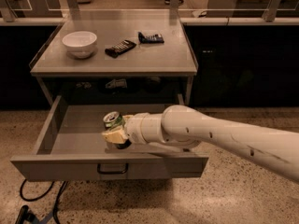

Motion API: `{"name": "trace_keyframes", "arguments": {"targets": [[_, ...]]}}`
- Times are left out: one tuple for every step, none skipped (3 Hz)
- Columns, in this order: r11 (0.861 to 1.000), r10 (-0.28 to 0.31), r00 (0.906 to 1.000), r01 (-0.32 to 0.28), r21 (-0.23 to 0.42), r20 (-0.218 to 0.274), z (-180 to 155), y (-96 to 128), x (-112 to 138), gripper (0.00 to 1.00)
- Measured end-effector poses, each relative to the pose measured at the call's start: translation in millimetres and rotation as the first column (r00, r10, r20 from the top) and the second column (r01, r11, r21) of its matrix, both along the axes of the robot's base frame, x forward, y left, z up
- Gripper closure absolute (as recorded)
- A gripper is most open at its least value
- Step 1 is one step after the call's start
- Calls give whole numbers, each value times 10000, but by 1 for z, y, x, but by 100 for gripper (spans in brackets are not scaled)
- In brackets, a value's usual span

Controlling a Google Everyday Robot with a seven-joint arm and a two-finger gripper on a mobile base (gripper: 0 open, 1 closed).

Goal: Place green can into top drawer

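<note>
Grey top drawer point(56, 168) stands open, lower centre; gripper point(115, 136) fingers clamp green can point(112, 120) low on its probably light, slick, dentable wall.

One camera is looking down and forward from high in front of the open drawer point(56, 169), fairly near. The gripper point(114, 135) is hanging over the drawer, just left of the view's middle; its arm point(224, 134) is reaching in from the right edge. Beyond the gripper the table point(140, 55) is filling the upper view.
</note>
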State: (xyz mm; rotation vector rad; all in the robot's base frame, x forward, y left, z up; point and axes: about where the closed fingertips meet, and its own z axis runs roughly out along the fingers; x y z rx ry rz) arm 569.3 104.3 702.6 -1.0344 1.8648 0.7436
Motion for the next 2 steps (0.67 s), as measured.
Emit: {"name": "trace_keyframes", "arguments": {"targets": [[9999, -104, 9998, 105, -75, 153, 0, 0, 5, 100], [9959, -793, 9962, 807, -398, 363, -11, -3, 34, 100]]}}
